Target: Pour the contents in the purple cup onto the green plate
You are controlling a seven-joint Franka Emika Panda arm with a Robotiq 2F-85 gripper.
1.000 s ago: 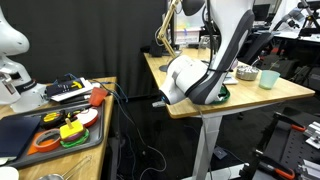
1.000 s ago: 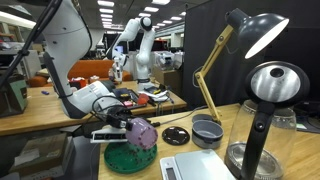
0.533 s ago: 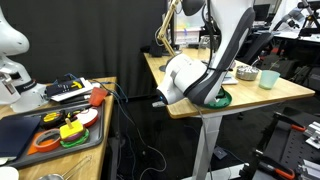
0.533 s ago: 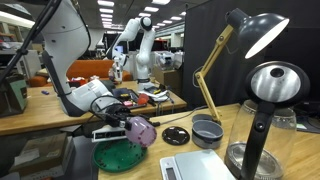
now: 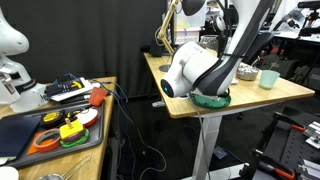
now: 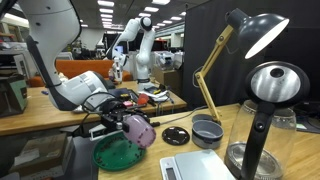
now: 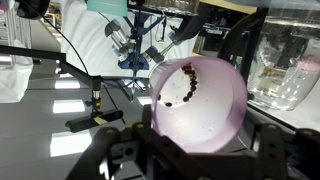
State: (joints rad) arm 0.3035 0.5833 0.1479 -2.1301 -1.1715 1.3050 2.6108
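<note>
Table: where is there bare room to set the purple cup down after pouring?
Bare table lies between the green plate and the mint cup, along the near edge. It is crowded beside the plate, where the black disc, bowl and scale stand close together.

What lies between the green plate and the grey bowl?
A small black disc, between the green plate and the grey bowl, in an exterior view.

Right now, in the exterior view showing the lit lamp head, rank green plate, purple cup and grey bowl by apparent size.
1. green plate: clearly largest.
2. grey bowl and purple cup: look about alike, so I won't rank them.
</note>
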